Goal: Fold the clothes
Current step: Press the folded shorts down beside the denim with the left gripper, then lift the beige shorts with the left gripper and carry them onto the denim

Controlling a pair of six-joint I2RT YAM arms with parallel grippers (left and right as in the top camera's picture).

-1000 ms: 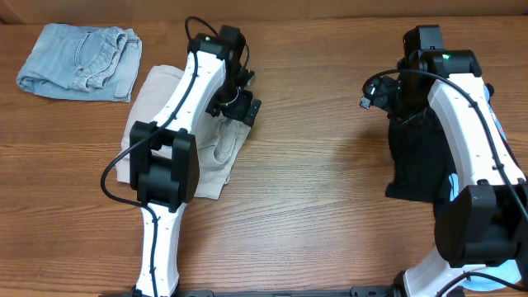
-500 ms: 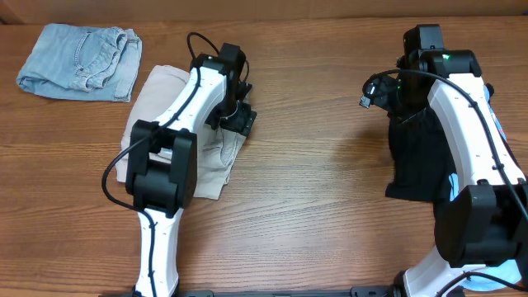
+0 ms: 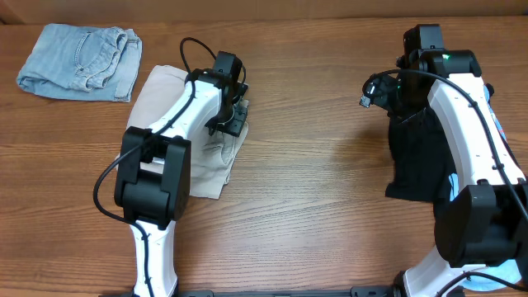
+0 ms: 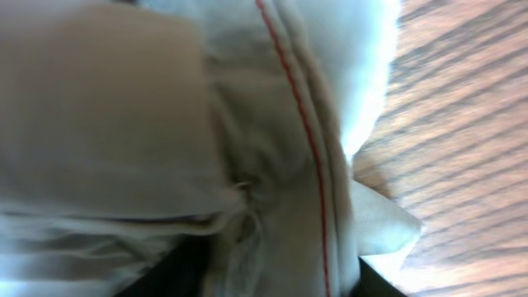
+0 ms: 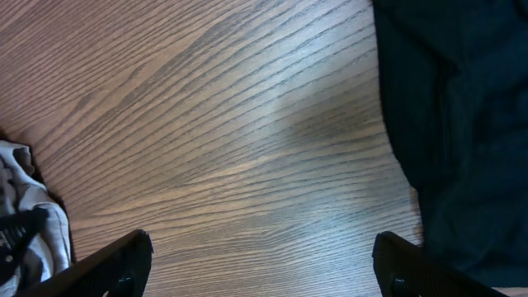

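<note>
Left gripper (image 3: 234,122) has come down at right edge of beige khaki cotton shorts (image 3: 157,95), jaws narrowing on cloth; I cannot confirm grip | right gripper (image 5: 264,276) wide, empty | I judge fold starting.

Desk (image 3: 330,190): brown wood with darker streaked grain.
Khaki shorts (image 3: 157,99): plain beige, paler and whitish close up in the left wrist view.
Seam stitching (image 4: 305,132): thin red line on the pale cloth.
Denim shorts (image 3: 78,62): faded light blue, no print.
Black garment (image 3: 412,165): solid black.
Sky-blue garment (image 3: 453,186): bright sky blue, only slivers showing.
Left arm (image 3: 186,107): white shell, black joints and cable.
Right arm (image 3: 470,124): white and black likewise.
Left end effector (image 3: 233,115): black.
</note>
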